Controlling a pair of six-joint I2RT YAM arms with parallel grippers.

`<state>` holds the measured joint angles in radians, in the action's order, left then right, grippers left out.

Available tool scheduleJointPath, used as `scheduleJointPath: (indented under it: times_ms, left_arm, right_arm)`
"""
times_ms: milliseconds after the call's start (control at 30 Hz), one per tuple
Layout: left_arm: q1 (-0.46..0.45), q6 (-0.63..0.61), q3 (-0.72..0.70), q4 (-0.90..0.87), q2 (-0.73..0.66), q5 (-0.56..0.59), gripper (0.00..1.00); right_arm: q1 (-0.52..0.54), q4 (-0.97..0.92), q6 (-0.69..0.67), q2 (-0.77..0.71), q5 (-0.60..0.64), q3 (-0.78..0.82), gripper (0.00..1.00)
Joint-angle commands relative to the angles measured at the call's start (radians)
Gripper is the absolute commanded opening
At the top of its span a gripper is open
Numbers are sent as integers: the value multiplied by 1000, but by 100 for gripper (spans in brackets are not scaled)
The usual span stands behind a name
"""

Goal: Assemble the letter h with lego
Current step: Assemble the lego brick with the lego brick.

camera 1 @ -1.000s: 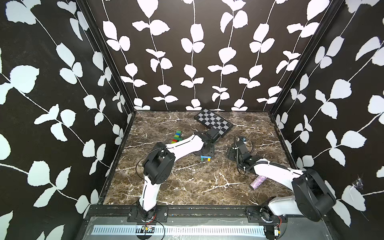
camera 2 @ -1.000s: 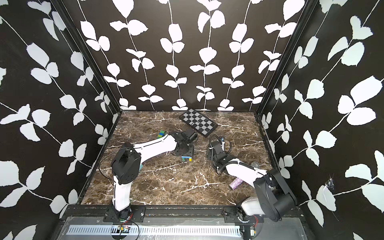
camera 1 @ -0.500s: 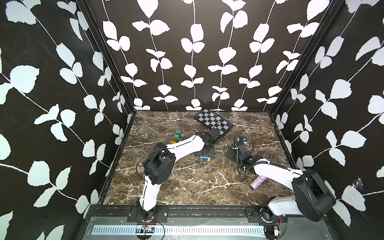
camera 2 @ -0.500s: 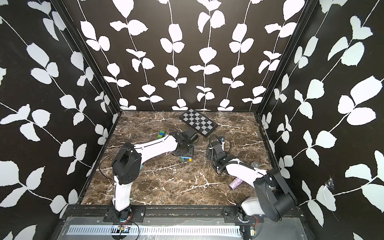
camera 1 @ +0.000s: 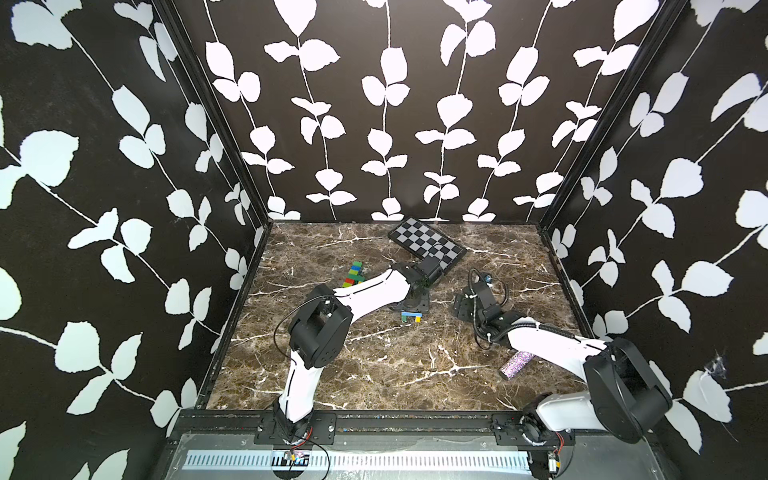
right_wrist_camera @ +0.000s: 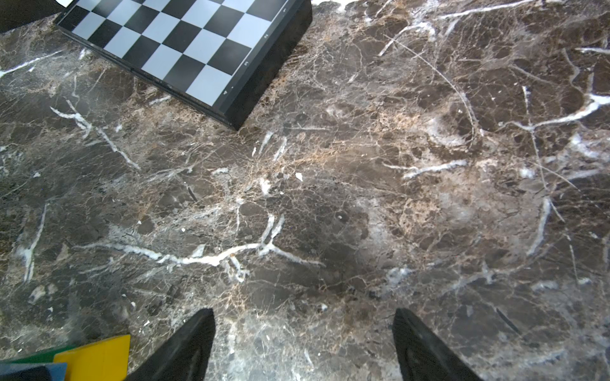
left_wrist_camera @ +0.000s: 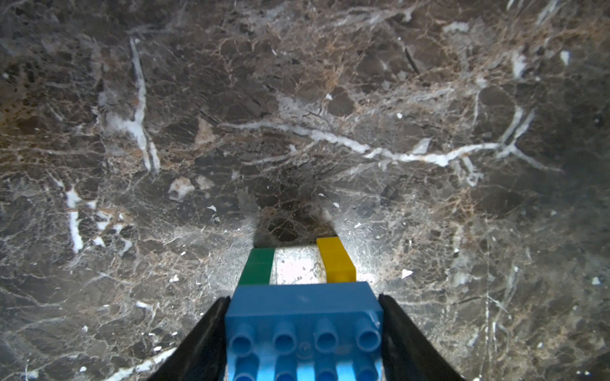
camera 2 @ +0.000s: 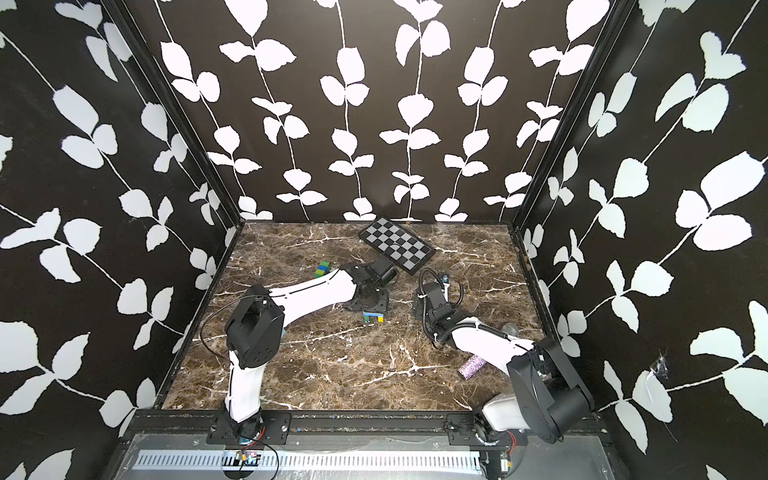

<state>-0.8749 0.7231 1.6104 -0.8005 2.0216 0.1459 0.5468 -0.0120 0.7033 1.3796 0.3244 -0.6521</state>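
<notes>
Left wrist view: your left gripper (left_wrist_camera: 303, 298) clamps the blue brick (left_wrist_camera: 302, 330), joined to a green brick (left_wrist_camera: 257, 267) and a yellow brick (left_wrist_camera: 336, 260); your right gripper (right_wrist_camera: 303, 311) stands wide, empty.

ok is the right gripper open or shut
Open: in the right wrist view the right gripper has its fingers wide apart over the marble table, nothing between them.

A brown marble tabletop (camera 1: 374, 365) is seen. On it a checkered board (camera 1: 424, 243) is laid at the back, a multicoloured lego stack (camera 1: 354, 274) left of it, a blue-green-yellow lego piece (camera 1: 411, 317) midway, and a glittery purple cylinder (camera 1: 516, 365) front right.
</notes>
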Motion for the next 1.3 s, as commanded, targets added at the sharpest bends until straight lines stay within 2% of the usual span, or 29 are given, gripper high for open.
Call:
scheduleJointPath:
  times_ms: [0, 200, 933, 1267]
  left_arm:
    - [-7, 8, 8, -73, 26, 14, 23]
    - [-12, 2, 16, -97, 33, 38, 23]
    - [-21, 0, -17, -87, 48, -11, 23]
    - [-29, 23, -58, -78, 36, -13, 27]
  right_arm:
    - [-4, 10, 4, 3, 4, -27, 84]
    - [-5, 10, 4, 4, 4, -27, 84]
    - [-5, 9, 4, 2, 4, -26, 84]
    - [-5, 5, 4, -3, 4, -27, 84]
